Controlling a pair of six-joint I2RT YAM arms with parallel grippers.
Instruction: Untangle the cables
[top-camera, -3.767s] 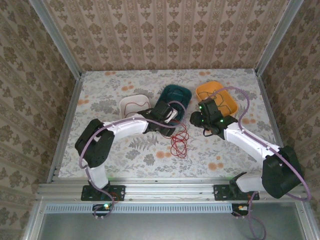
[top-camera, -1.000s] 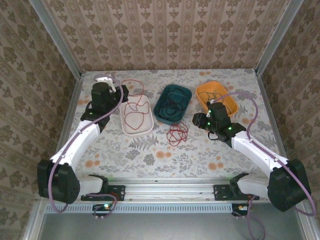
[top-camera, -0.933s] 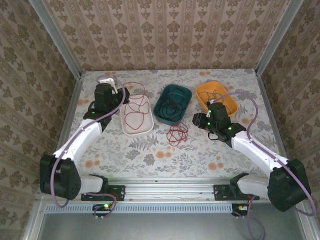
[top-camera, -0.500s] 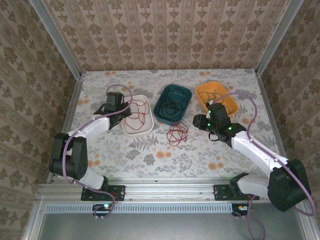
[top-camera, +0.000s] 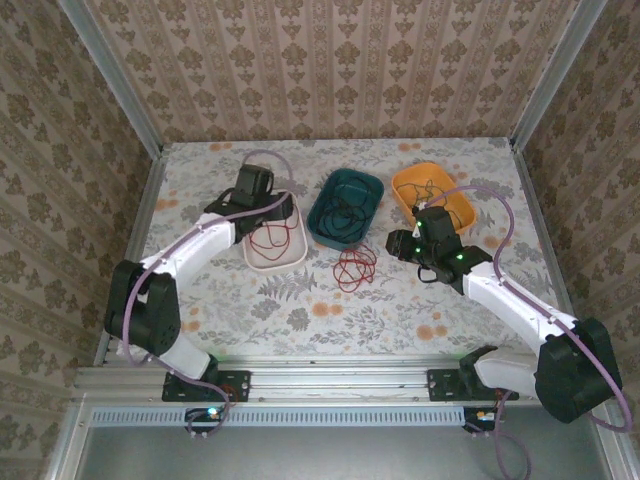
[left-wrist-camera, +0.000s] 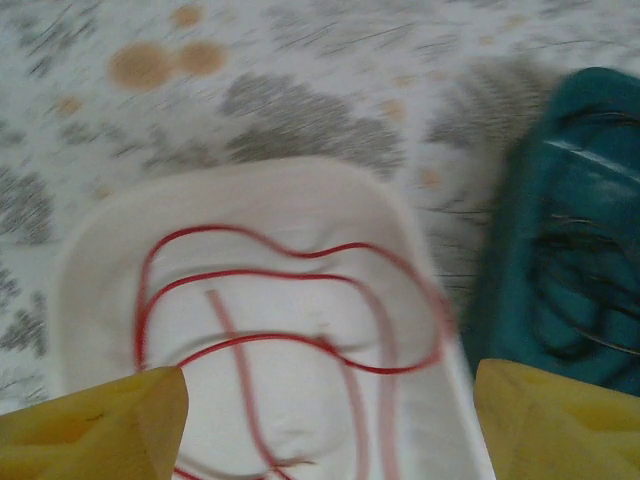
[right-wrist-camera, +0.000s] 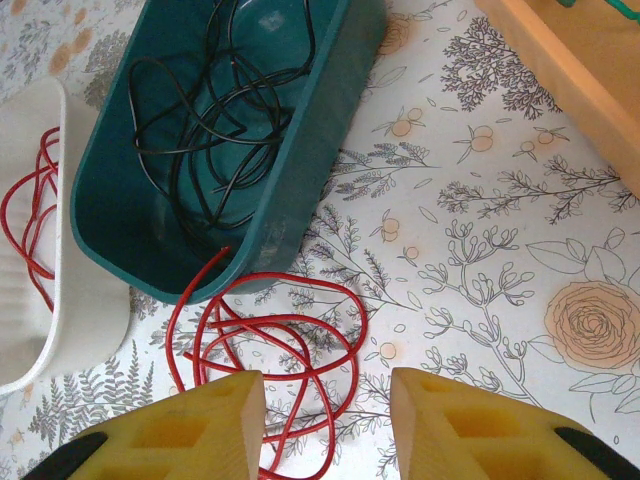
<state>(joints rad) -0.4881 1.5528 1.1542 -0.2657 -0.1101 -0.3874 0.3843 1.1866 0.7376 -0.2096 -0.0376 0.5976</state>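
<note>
Over the white tray (left-wrist-camera: 90, 250), the left fingers (left-wrist-camera: 100, 420) hang spread wide above a red cable (left-wrist-camera: 300, 338) lying inside, apparently sorted by colour; black cable (right-wrist-camera: 200, 100) sits in the teal tray (right-wrist-camera: 300, 150). Nearer, the right fingers (right-wrist-camera: 180, 430), parted and empty, hover to the right of the red tangle (right-wrist-camera: 262, 322) on the bench (right-wrist-camera: 480, 250).

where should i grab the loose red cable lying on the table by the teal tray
Probably from straight above, on the outer arc of the red cable facing away from the teal tray: the coil lies flat on the table, and there one strand runs alone, clear of the tray wall. Pinch across it.
</note>
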